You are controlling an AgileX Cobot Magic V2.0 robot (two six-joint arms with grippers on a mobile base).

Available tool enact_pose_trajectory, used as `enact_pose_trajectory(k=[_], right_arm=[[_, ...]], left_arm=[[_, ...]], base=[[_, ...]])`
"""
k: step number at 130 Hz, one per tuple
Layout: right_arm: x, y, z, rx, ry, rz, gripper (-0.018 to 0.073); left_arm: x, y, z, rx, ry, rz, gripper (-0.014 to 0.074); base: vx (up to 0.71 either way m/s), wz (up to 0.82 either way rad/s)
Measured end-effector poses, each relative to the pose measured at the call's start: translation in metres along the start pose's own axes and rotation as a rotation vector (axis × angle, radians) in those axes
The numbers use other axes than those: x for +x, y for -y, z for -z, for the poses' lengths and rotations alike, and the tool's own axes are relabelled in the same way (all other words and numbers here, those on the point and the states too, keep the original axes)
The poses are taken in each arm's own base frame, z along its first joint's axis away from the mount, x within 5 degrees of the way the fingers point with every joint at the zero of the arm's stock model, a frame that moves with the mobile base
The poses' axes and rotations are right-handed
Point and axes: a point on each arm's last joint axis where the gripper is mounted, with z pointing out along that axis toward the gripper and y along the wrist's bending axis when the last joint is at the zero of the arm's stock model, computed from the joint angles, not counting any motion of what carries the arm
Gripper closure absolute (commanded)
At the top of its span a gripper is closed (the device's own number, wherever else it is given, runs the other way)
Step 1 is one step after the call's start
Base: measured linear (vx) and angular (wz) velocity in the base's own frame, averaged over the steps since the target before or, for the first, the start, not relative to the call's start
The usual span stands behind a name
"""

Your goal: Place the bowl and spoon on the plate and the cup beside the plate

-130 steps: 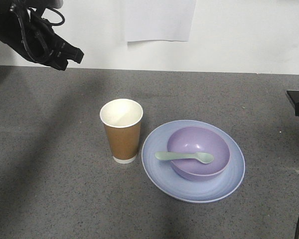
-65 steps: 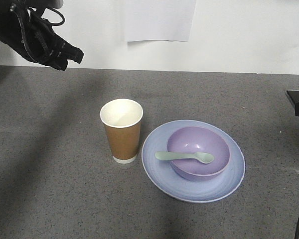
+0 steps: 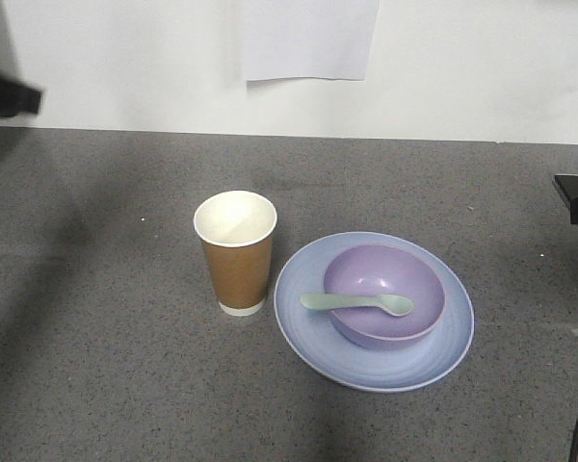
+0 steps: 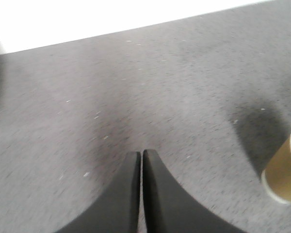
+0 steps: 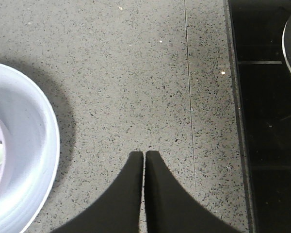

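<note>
- Front view: your purple bowl (image 3: 382, 294) is sitting on the blue plate (image 3: 308, 327), holding the green spoon (image 3: 356, 303).
- Your brown paper cup (image 3: 235, 252) is standing just beside the plate.
- Your left gripper (image 4: 141, 154) and right gripper (image 5: 144, 156) are both pressing their jaws together, holding nothing.

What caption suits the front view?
Spoon in bowl on plate, cup beside it.

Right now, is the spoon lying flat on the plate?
No, the spoon rests across the bowl, which sits on the plate.
</note>
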Motion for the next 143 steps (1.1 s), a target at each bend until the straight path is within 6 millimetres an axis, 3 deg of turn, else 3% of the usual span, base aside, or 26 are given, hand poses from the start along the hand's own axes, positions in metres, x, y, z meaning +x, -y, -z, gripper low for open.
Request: enact_pose_trajectory(k=[29, 42, 66, 78, 100, 143], right_arm=[[0.000, 0.000, 0.000, 0.000, 0.000, 0.000, 0.0560], [0.000, 0.000, 0.000, 0.000, 0.000, 0.000, 0.0560], [0.000, 0.000, 0.000, 0.000, 0.000, 0.000, 0.0560], [0.000, 0.000, 0.000, 0.000, 0.000, 0.000, 0.0560], [0.000, 0.000, 0.000, 0.000, 0.000, 0.000, 0.0560], [0.000, 0.000, 0.000, 0.000, 0.000, 0.000, 0.0560]], left_arm=[[0.089, 0.006, 0.049, -0.048, 0.158, -0.004, 0.0604], [0.141, 0.011, 0.062, -0.058, 0.230, -0.005, 0.0604], [0.234, 0.020, 0.051, -0.060, 0.396, 0.034, 0.0604], [0.265, 0.022, 0.040, -0.052, 0.453, 0.086, 0.0604], [0.293, 0.022, 0.026, -0.053, 0.501, 0.174, 0.0604], [0.298, 0.021, 0.022, -0.079, 0.578, 0.135, 0.0604]], base=[[0.00, 0.00], [0.00, 0.00], [0.00, 0.00], [0.00, 0.00], [0.00, 0.00], [0.00, 0.00]])
